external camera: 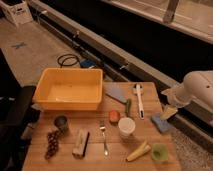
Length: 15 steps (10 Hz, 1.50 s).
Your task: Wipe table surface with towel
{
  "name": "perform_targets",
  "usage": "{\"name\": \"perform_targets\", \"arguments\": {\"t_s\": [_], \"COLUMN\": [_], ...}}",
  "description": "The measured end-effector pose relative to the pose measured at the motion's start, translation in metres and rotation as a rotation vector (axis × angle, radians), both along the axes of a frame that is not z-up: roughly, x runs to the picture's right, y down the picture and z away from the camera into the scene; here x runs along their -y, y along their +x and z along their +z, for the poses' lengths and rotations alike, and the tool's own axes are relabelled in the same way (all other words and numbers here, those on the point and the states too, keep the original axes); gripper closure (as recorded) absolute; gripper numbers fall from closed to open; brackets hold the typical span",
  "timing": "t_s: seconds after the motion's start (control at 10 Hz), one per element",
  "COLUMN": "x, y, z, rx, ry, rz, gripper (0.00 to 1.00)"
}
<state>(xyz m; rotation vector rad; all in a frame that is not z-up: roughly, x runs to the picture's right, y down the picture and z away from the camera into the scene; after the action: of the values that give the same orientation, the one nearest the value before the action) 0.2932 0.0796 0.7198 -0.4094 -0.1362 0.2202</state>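
Shows the table surface [115, 162], a light brown butcher-block top of narrow planks, viewed from above.

Rear left: yellow tub [67, 103], open side up, resting on the wood.

Just right of the tub: the towel [116, 93], a thin grey-blue cloth lying flat on the table surface, near the far edge, with nothing gripping it.

Right of the towel: white-handled brush [139, 97], lying lengthwise, with a slim green vegetable [128, 106] beside it.

Centre: small reddish object [114, 116], white cup [126, 127] and fork [104, 139].

Front left: dark cup [61, 122], bunch of grapes [51, 144] and a pale wrapped bar [80, 143].

Front right: yellow banana-like item [138, 151] next to a green cup [160, 152].

Right edge: gripper [169, 112] at the end of the white arm [197, 86], pointing downward, fingers spread apart and grasping nothing. Over a blue sponge [160, 123] at the table's right edge; contact with the sponge not discernible. Stands well apart from the towel, with the brush and green vegetable between them.

Floor beyond the table: coiled black cable [67, 60].
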Motion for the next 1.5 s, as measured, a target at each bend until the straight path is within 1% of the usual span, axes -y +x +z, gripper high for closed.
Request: {"name": "perform_targets", "arguments": {"t_s": [0.2, 0.3, 0.4, 0.6, 0.7, 1.0, 1.1, 1.2, 1.3, 1.4, 1.5], "x": [0.008, 0.012, 0.015, 0.018, 0.018, 0.018, 0.019, 0.019, 0.025, 0.03, 0.038], "y": [-0.036, -0.066, -0.09, -0.132, -0.128, -0.128, -0.128, -0.13, -0.132, -0.132, -0.134], "z": [0.0, 0.003, 0.007, 0.011, 0.011, 0.012, 0.014, 0.021, 0.039, 0.052, 0.074], "rx": [0.025, 0.048, 0.069, 0.119, 0.113, 0.114, 0.115, 0.119, 0.123, 0.125, 0.136], "ry": [0.028, 0.042, 0.049, 0.066, 0.068, 0.066, 0.063, 0.058, 0.049, 0.042, 0.027], "rz": [-0.058, -0.1, -0.128, -0.164, -0.164, -0.16, -0.157, -0.149, -0.131, -0.118, -0.097], "gripper": [0.2, 0.2, 0.2, 0.2, 0.2, 0.2, 0.2, 0.2, 0.2, 0.2, 0.2]}}
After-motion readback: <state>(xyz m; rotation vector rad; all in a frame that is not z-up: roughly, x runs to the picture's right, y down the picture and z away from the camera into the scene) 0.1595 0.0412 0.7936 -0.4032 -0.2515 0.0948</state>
